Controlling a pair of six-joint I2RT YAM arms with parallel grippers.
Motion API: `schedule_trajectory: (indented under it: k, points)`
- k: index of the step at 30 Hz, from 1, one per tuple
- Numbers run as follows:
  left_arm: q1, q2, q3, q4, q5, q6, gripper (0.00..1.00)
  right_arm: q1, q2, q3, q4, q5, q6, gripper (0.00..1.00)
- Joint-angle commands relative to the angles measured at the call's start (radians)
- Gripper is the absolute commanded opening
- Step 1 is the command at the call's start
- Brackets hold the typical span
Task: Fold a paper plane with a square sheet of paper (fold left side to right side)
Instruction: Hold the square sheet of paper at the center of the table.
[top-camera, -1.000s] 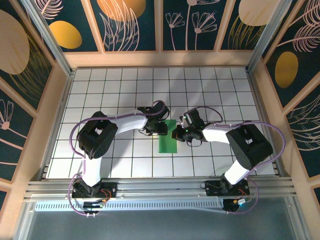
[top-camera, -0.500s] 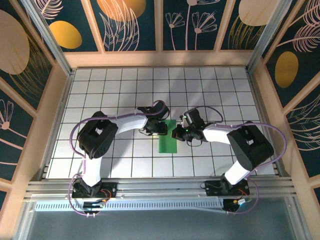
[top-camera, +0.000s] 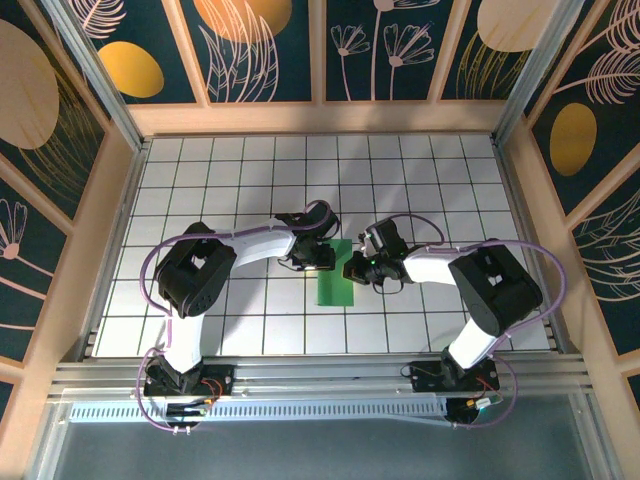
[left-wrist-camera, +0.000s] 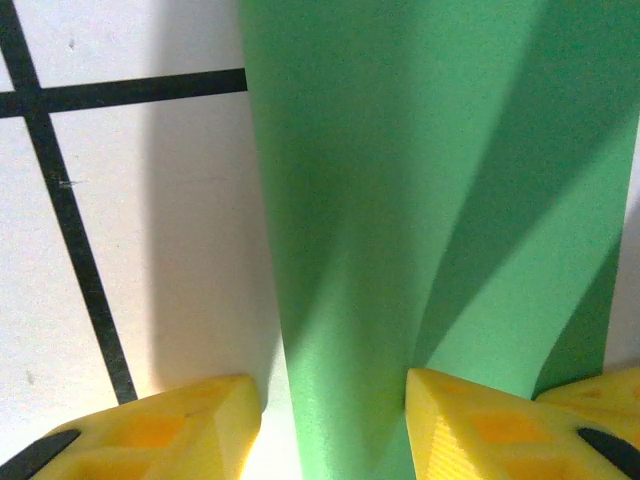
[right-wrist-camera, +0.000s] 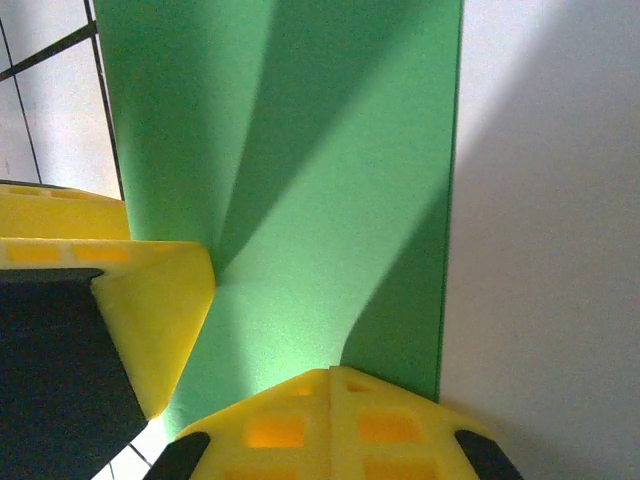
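Spreading under everything, the white gridded counter (top-camera: 200, 180) carries the green sheet of paper (top-camera: 334, 285) at its middle, folded into a narrow strip. The left arm (top-camera: 250, 245) and right arm (top-camera: 435, 268) meet over the strip's far end. The left fingers (left-wrist-camera: 150, 435) stand apart, with the strip's left part between them. The right fingers (right-wrist-camera: 290, 430) are closed, their tip pressing the paper's right side. If either press slides, I judge the layers could skew and the crease set crooked.
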Motion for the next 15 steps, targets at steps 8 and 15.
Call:
schedule_trajectory:
  k: [8, 15]
  points:
    - [-0.01, 0.063, -0.06, 0.023, -0.042, -0.008, 0.49, 0.007, 0.066, 0.008, -0.129, 0.063, -0.034, 0.0]
    - [0.003, -0.092, -0.061, -0.016, -0.131, -0.002, 0.6, 0.006, 0.073, -0.006, -0.155, 0.097, -0.046, 0.0]
